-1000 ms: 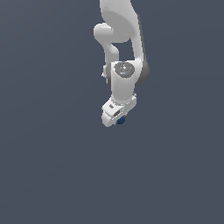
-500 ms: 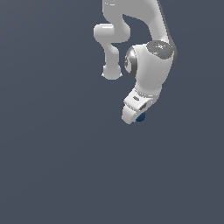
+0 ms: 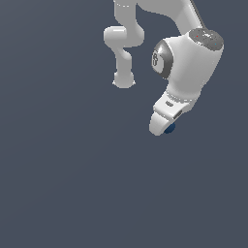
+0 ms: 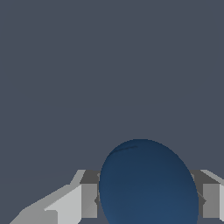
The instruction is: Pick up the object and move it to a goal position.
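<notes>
The object is a small, smooth dark blue ball [image 3: 170, 129], peeking out at the tip of my white gripper [image 3: 164, 128] just right of the centre of the exterior view. In the wrist view the ball [image 4: 148, 183] fills the space between the two grey fingers [image 4: 83, 199], which press on it from either side. My gripper is shut on the ball and holds it in the air, tilted toward the exterior view's right. No goal marker shows.
The white arm [image 3: 191, 58] reaches down from the top of the exterior view, with its base and shoulder further back. All around is plain dark grey background.
The arm has swung toward the exterior view's right with the ball still in the gripper, and the wrist has turned so that its round joint faces the camera.
</notes>
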